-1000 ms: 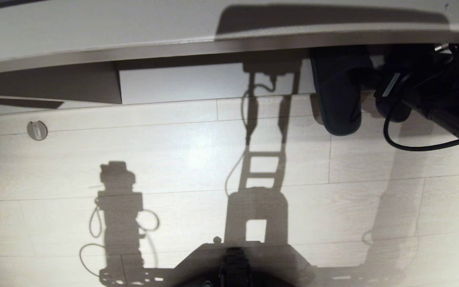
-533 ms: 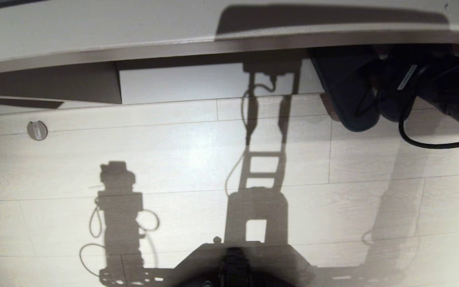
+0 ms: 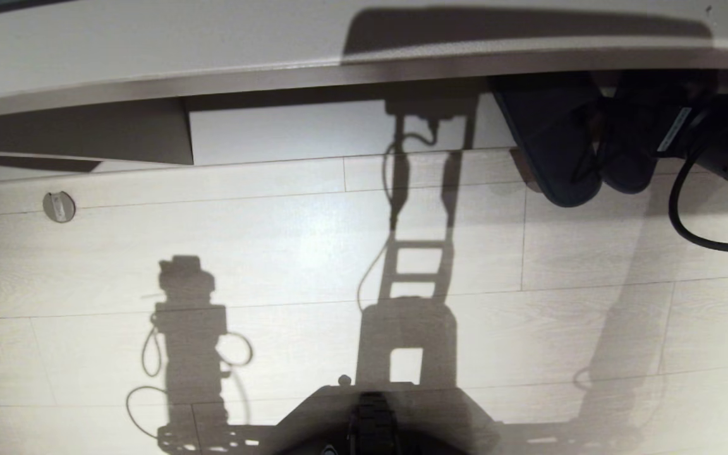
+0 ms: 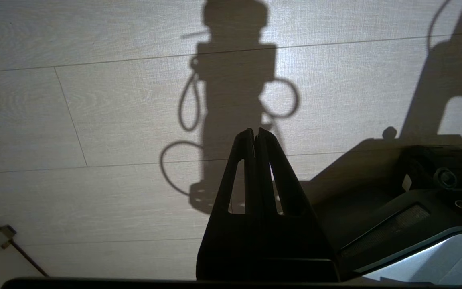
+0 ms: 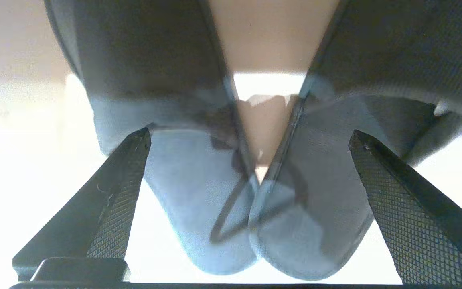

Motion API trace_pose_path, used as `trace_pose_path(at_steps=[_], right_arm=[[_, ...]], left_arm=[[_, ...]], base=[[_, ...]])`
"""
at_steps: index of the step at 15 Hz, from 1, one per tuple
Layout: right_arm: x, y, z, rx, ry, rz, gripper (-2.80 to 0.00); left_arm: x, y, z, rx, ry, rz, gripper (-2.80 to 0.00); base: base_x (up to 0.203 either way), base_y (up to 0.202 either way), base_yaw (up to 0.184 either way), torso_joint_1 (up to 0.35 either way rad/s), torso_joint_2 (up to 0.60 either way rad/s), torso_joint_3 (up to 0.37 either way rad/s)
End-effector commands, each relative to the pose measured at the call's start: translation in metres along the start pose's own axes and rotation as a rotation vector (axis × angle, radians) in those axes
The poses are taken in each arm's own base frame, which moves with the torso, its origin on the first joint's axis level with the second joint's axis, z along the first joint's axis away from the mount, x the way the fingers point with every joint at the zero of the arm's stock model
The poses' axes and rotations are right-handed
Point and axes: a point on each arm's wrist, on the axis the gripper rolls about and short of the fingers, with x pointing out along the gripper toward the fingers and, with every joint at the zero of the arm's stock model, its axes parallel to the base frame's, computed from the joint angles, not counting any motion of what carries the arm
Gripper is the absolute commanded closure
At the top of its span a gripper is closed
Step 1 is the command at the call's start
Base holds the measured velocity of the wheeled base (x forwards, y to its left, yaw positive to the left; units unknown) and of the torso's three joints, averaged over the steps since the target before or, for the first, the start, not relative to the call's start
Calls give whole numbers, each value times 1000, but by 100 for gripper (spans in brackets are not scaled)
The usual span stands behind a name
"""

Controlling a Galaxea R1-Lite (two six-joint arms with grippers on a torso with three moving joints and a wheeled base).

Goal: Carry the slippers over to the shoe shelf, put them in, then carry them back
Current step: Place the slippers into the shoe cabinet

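Judging by the layout, the step in hand is work on the slippers (image 3: 563,158) at the shelf (image 3: 275,79) mouth, either letting them go or taking them up for the return; the pictures do not settle which. The pair lies at the right end of the shelf, toes under the dark edge strip and heels out over the floor (image 3: 275,253), side by side and touching at the heels. The right gripper (image 5: 250,133) is low behind the heels with its fingers (image 5: 114,208) wide apart, one outside each slipper, clamped on nothing; whether the pads touch the fabric cannot be told. To grip well, I would close evenly on both heels together so the soft uppers bunch between the pads and neither slipper slides out. To withdraw, pull straight back and keep the fingers spread until they are past the heels. The overhanging shelf top leaves little height above the toes, so any lift should wait until the pair is out from under it. A cable (image 3: 686,227) loops off the right arm near the heels and could snag. Floor toward the base is open and gives ample room to back away. The left gripper (image 4: 257,130) hangs parked over the floor, fingers together, holding nothing.
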Motion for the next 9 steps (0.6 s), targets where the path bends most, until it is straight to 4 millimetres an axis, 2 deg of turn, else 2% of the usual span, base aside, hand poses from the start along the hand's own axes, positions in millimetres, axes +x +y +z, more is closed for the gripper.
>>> trace_pose_path(at_steps=[1, 4, 9], right_arm=[[-10, 0, 5, 0, -5, 1, -280], [-23, 2, 1, -6, 28, 8, -280], [-57, 4, -1, -12, 51, 24, -280]], left_arm=[[0, 0, 0, 0, -1, 0, 0], [0, 0, 0, 0, 0, 0, 0], [0, 0, 0, 0, 0, 0, 0]], base=[[0, 0, 0, 0, 0, 0], [0, 0, 0, 0, 0, 0], [0, 0, 0, 0, 0, 0]])
